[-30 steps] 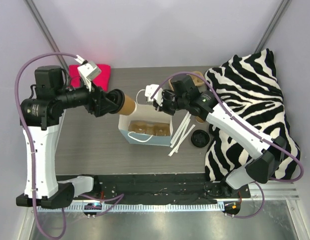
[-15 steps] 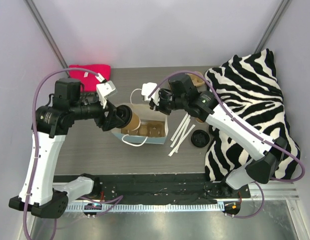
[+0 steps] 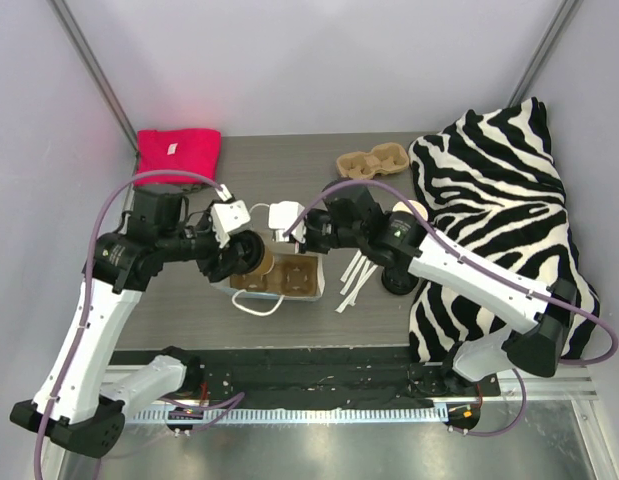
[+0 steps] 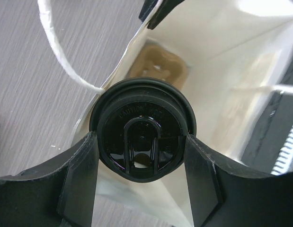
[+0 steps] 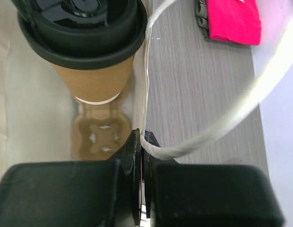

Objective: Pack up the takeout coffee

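The takeout coffee is a tan paper cup with a black lid. My left gripper is shut on it by the lid and holds it in the mouth of the light blue paper bag. In the left wrist view the fingers flank the lid. A brown pulp carrier lies at the bag's bottom, below the cup. My right gripper is shut on the bag's upper edge by its white handle, and it also shows in the top view.
A zebra-striped cloth covers the right side. A second pulp carrier lies at the back. White stir sticks and a loose black lid lie right of the bag. A pink cloth sits at the back left.
My left gripper has carried the cup right and down into the bag's mouth. My right gripper and the bag's edge have shifted towards the near side.
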Action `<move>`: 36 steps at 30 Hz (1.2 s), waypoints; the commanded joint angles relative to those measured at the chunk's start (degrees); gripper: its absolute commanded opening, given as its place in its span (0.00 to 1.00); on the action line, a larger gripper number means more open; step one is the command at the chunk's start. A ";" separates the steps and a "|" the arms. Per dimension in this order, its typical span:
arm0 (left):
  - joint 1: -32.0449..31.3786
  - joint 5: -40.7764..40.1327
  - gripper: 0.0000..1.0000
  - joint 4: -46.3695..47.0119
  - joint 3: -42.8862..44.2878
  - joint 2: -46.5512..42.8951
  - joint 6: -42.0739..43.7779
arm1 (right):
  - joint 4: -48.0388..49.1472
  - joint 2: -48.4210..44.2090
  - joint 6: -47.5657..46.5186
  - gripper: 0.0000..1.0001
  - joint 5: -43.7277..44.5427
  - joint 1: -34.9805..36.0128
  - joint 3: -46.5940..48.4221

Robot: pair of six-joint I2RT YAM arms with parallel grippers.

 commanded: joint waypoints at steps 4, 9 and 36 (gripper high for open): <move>-3.50 -6.29 0.46 6.57 -7.96 -5.30 8.06 | 12.93 -5.68 -3.27 0.01 8.75 4.12 -5.92; -4.82 -7.71 0.46 9.91 -13.93 -8.65 10.96 | 13.46 -5.25 1.91 0.01 9.81 4.74 -5.84; -20.72 -16.59 0.46 30.04 -31.60 -13.49 26.25 | 12.84 -4.98 11.94 0.01 5.77 5.44 -5.31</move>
